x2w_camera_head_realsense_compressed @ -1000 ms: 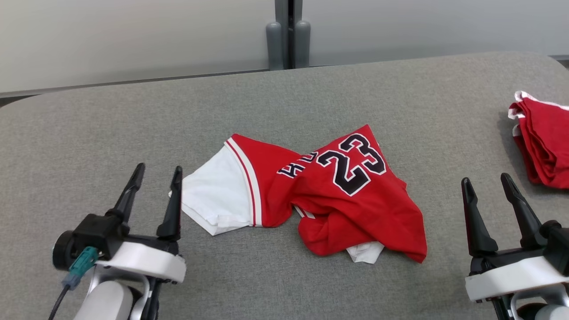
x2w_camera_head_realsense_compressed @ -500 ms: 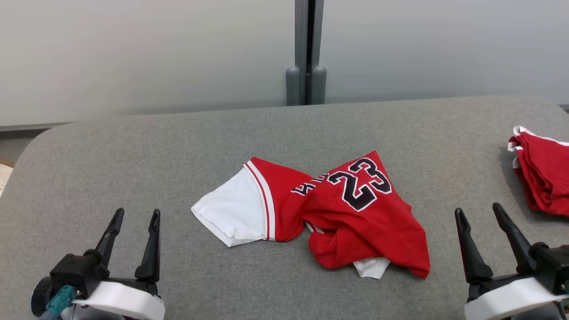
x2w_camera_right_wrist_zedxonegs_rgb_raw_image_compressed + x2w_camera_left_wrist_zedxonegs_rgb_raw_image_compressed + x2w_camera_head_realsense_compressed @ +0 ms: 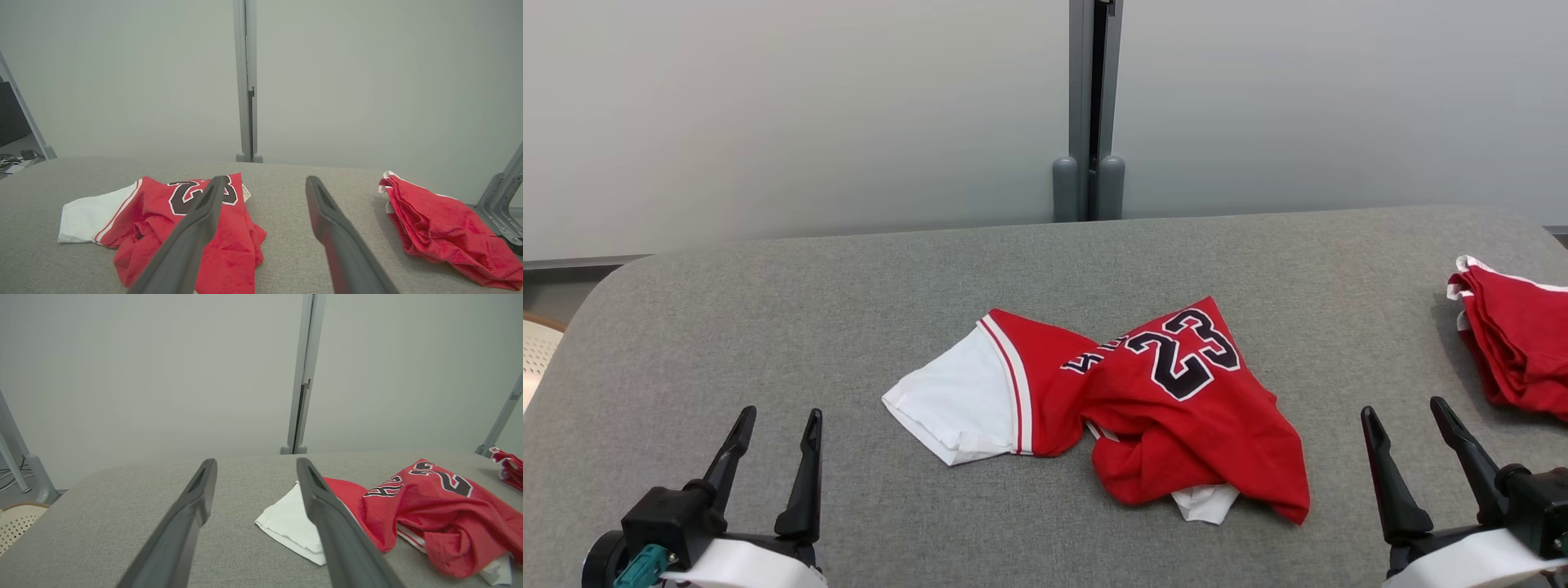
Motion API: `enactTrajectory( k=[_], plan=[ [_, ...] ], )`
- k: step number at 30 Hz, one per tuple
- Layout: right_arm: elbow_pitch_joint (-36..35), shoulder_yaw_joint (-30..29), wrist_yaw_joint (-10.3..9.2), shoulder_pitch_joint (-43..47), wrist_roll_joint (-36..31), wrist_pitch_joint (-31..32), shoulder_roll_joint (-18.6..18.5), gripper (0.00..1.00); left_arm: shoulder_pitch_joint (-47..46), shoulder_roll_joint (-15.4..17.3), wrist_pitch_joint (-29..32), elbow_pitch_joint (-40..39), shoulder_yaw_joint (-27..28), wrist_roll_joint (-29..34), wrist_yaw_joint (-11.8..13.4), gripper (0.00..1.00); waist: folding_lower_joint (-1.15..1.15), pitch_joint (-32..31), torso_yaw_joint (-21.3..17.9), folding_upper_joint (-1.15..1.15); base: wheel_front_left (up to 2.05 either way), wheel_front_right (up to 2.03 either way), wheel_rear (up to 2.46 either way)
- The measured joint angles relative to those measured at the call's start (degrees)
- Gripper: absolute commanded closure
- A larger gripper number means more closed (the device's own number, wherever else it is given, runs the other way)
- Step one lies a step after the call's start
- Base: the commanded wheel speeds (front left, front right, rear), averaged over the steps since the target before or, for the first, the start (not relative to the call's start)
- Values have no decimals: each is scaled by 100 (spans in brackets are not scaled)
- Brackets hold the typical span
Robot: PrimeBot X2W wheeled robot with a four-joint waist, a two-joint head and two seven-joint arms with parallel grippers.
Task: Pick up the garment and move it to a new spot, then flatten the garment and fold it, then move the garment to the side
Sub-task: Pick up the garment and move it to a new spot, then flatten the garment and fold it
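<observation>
Spreading wide, the left gripper (image 3: 781,412) holds its two long dark fingers well parted with nothing between them. It sits on the robot's left of the crumpled red and white mesh basketball jersey (image 3: 1176,416), nearer the robot and clear of the cloth. The right gripper (image 3: 1403,407) is just as wide and empty on the jersey's other side, also apart from it.

The jersey lies in a heap on the grey fabric-covered table (image 3: 768,327), between the two grippers, with its white end turned toward the left one. A second bundle of red cloth with white trim (image 3: 1515,343) rests well to the jersey's right. Behind the jersey a grey upright metal post (image 3: 1088,106) rises against the pale wall.

The head view takes in both grippers and the jersey together. The left wrist view adds a cream perforated chair (image 3: 16,522) past the table corner, far to the jersey's left. The right wrist view adds a grey metal bracket (image 3: 502,204) beyond the red bundle, and a small white tag (image 3: 245,192) at the jersey's far edge, too small to read.

Black figures edged in white read "23" on the jersey's red cloth. The black letters beside them are creased and cannot be read.
</observation>
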Motion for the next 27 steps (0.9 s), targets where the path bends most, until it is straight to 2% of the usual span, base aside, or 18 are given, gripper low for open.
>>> enactTrajectory(
  k=[20, 23, 27],
  plan=[
    [43, 2, 0, 0, 0, 27, 27, 0, 1, 22, 60, -116, -71, -4, 121, 0, 0, 45, 50, 0, 0, 0, 0],
    [222, 14, 0, 29, 52, 58, 37, 0, -12, 20, 62, -154, -100, -3, 129, 0, 0, 78, 68, 0, 0, 0, 0],
    [794, 101, 0, 177, 124, 109, 56, 0, -148, -1, 58, -209, -156, 32, 130, 0, 0, 169, 140, 0, 0, 0, 0]
  ],
)
